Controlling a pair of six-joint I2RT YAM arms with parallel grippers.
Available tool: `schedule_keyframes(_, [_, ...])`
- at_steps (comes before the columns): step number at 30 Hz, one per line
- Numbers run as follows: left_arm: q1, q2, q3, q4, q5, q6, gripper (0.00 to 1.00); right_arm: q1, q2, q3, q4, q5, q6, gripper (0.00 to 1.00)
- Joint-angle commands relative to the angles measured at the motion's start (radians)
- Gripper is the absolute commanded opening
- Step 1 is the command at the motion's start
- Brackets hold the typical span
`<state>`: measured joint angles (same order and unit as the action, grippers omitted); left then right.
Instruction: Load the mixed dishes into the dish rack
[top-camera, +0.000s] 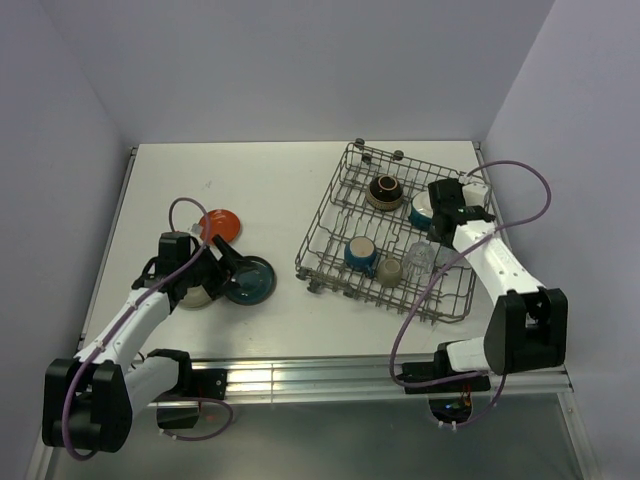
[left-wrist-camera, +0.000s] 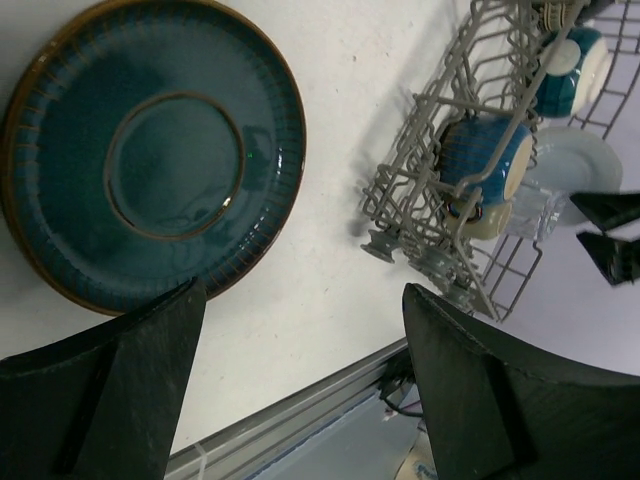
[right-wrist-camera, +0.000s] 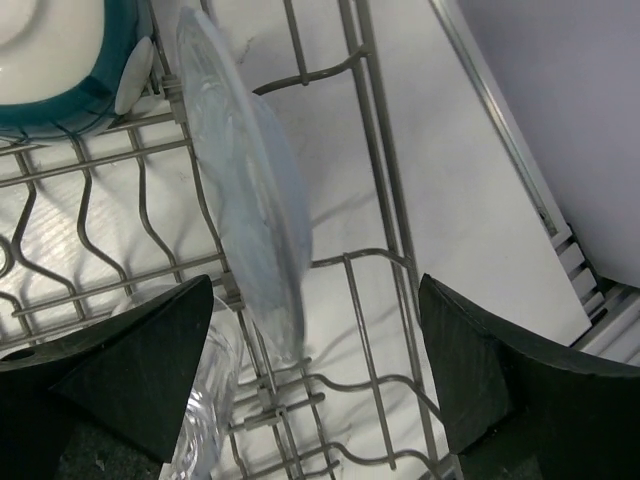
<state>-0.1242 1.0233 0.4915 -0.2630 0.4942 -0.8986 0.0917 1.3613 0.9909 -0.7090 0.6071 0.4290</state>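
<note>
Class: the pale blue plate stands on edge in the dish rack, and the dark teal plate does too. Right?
No: the dark teal plate lies flat on the table outside the dish rack, as the left wrist view shows. The rest holds.

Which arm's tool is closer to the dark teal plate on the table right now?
Left. The left tool sits open right at the rim of the dark teal plate; the right tool is far off, over the dish rack.
</note>
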Motion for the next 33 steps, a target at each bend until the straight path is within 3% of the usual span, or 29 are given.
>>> schedule_keyframes(1, [-0.003,0.017,0.071,-0.013,-0.055,-0.039,0.86,0.026,-0.089,0.005,-0.053,0.02,0.028,0.91])
schedule_keyframes(8, [0.021,0.145,0.215,-0.09,-0.173,-0.065,0.85,0.101,-0.225,0.086,-0.121,0.014,0.042,0.95])
schedule_keyframes(13, [0.021,0.247,0.28,-0.123,-0.273,-0.072,0.8,0.267,-0.248,0.185,-0.205,0.098,0.077,0.97])
schedule_keyframes(20, [-0.018,0.441,0.45,-0.255,-0.408,-0.06,0.77,0.408,-0.272,0.271,-0.271,0.091,0.128,0.97])
schedule_keyframes(27, [-0.07,0.592,0.58,-0.327,-0.413,-0.169,0.77,0.542,-0.229,0.319,-0.284,0.117,0.154,0.98])
schedule_keyframes(33, [-0.162,0.75,0.719,-0.49,-0.437,-0.253,0.74,0.615,-0.183,0.31,-0.261,0.131,0.159,0.98])
